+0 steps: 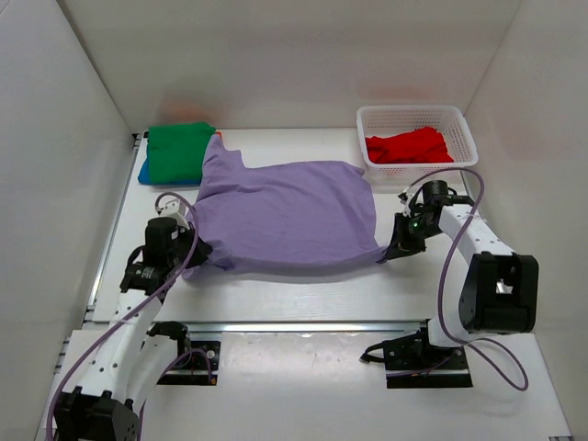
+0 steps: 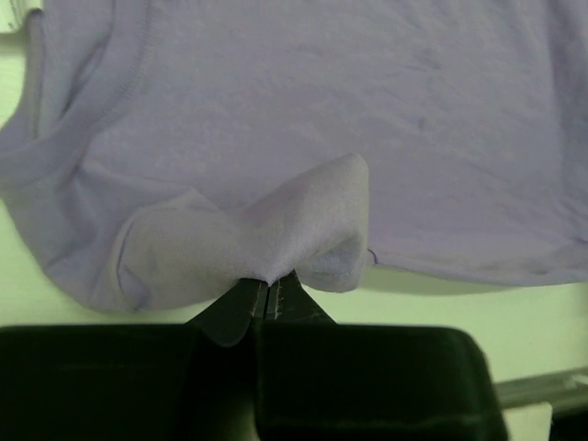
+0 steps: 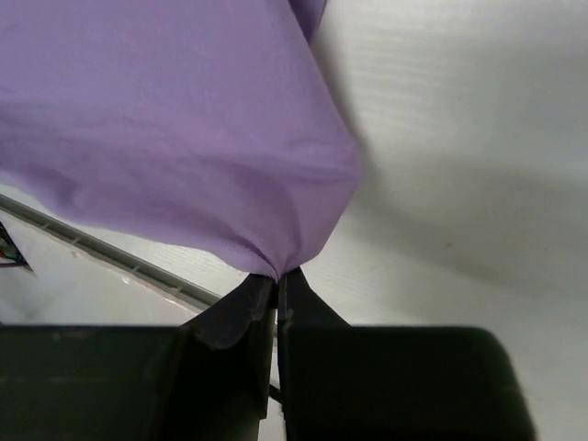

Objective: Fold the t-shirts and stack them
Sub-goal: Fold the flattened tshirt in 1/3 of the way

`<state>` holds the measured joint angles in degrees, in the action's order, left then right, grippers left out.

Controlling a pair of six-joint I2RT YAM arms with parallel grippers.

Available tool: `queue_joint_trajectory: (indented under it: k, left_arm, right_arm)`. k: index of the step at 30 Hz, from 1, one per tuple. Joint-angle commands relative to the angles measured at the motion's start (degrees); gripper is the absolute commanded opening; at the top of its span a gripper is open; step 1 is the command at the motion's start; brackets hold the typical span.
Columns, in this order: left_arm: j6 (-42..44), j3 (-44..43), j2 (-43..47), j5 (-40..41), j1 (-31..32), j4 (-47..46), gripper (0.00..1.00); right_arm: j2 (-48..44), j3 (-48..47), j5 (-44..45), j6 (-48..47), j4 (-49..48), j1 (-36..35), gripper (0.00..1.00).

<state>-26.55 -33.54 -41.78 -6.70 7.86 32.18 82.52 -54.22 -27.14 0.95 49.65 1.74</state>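
White table (image 1: 303, 294) carries all items. Lavender t-shirt (image 1: 285, 216) lies spread across the centre, one sleeve pointing far-left. White mesh basket (image 1: 415, 110) stands at the far right and contains the red t-shirt (image 1: 409, 147), crumpled. Folded green t-shirt (image 1: 179, 152) sits at the far left on top of the blue t-shirt (image 1: 144, 173). Left gripper (image 2: 268, 289) is clamped on the lavender shirt's near-left corner. Right gripper (image 3: 277, 280) is clamped on its near-right corner.

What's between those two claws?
The lavender t-shirt, pinched by the left gripper and right gripper at its near corners; the top view shows it.
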Motion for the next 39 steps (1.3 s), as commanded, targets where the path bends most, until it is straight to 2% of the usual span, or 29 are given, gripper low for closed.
queue_joint_trajectory:
  k: [1,10,13,18,19,21,22,23,24,26,27,29,34,39]
  left_arm:
    - [2.72,-3.54,-2.86,3.53,-1.52,-5.2,0.0]
    - [4.66,-5.4,-11.56,5.29,-3.37,-10.64,0.0]
    - [4.31,-4.78,-13.5,5.38,-3.29,-12.93,0.04]
    - [5.89,-4.87,-18.33,7.66,-4.6,-16.53,0.04]
    - [6.41,-5.56,-19.64,8.45,-4.69,-16.8,0.06]
    - [7.12,-6.62,-21.67,9.95,-6.18,-18.3,0.19]
    - [7.73,-8.02,-22.46,10.3,-6.36,-18.38,0.31]
    - [8.26,-9.16,-23.25,9.87,-6.97,-18.73,0.35]
    - [8.44,-9.87,-23.61,9.43,-6.89,-18.13,0.4]
    - [8.27,-9.79,-22.74,8.55,-6.54,-17.95,0.54]
    - [8.09,-9.62,-21.86,7.5,-6.45,-17.6,0.54]
    - [7.82,-9.0,-20.11,6.79,-5.84,-16.46,0.55]
    - [7.12,-6.02,-14.74,6.61,-1.8,-12.42,0.56]
    - [7.12,-2.59,-13.24,8.72,1.28,-9.95,0.59]
  right_arm:
    - [3.6,-5.18,-0.2,-5.16,0.89,-0.41,0.0]
    - [13.62,-13.89,-0.2,-6.31,-0.34,-1.39,0.0]
    - [16.61,-15.65,-0.02,-6.22,-1.22,-3.14,0.0]
    - [19.25,-20.05,4.89,-5.09,-5.34,-3.93,0.0]
    - [19.0,-20.66,8.03,-4.39,-7.35,-4.11,0.03]
    - [17.25,-20.75,12.01,-3.77,-10.09,-4.55,0.11]
    - [15.58,-20.75,13.85,-2.89,-11.66,-4.72,0.15]
    - [14.87,-20.41,15.34,-2.36,-12.64,-4.64,0.2]
    - [12.08,-18.4,16.32,-1.84,-15.26,-4.81,0.31]
    - [8.73,-15.5,16.07,-1.22,-16.77,-4.55,0.37]
    - [6.62,-13.31,15.89,-1.13,-17.47,-4.03,0.42]
    - [4.59,-10.58,12.65,1.5,-18.53,-3.76,0.45]
    - [0.81,-1.88,10.87,4.85,-20.64,-5.78,0.44]
    - [1.41,1.83,10.96,8.71,-23.28,-8.06,0.44]
